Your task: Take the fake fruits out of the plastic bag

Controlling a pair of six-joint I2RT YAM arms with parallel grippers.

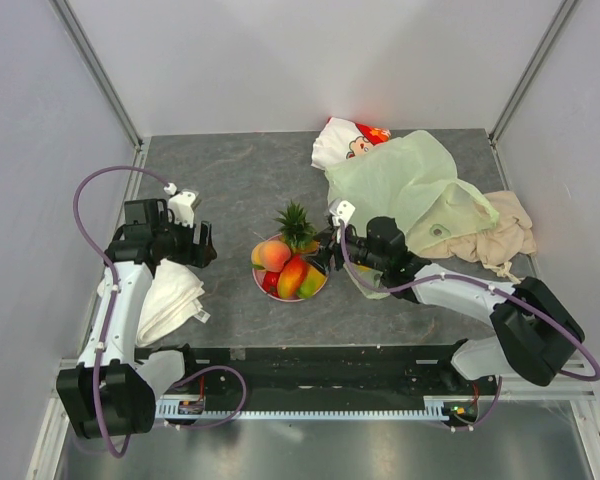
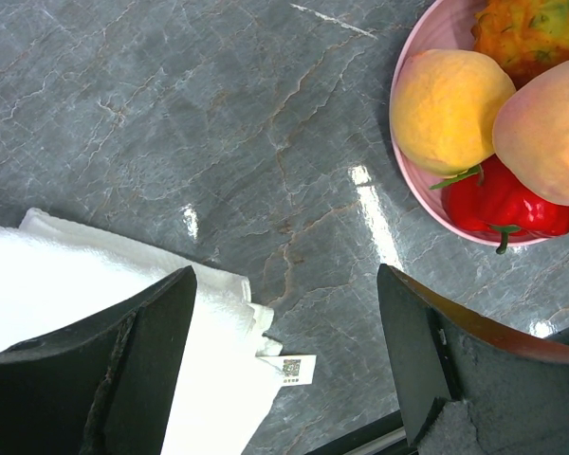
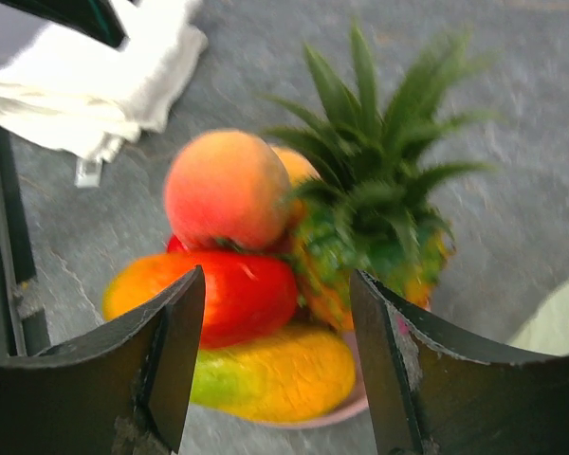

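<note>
The fake fruits lie piled on a pink plate point(image 1: 259, 281) at the table's middle: a pineapple point(image 1: 296, 227), a peach point(image 1: 272, 255), a yellow-red mango point(image 1: 293, 277) and a red pepper point(image 2: 503, 204). The pale-green plastic bag point(image 1: 410, 185) lies crumpled at the back right, its inside hidden. My right gripper point(image 1: 326, 252) is open and empty, just right of the plate. Its wrist view shows the peach point(image 3: 226, 188), pineapple point(image 3: 379, 213) and mango point(image 3: 223, 294) just beyond its open jaws point(image 3: 277, 351). My left gripper point(image 1: 202, 245) is open and empty, left of the plate, over the table point(image 2: 284, 360).
A folded white towel point(image 1: 170, 295) lies under the left arm; it also shows in the left wrist view point(image 2: 76, 303). A white-and-red cartoon pouch point(image 1: 345, 140) lies behind the bag. A beige cloth point(image 1: 500, 232) lies at the right edge. White walls enclose the table.
</note>
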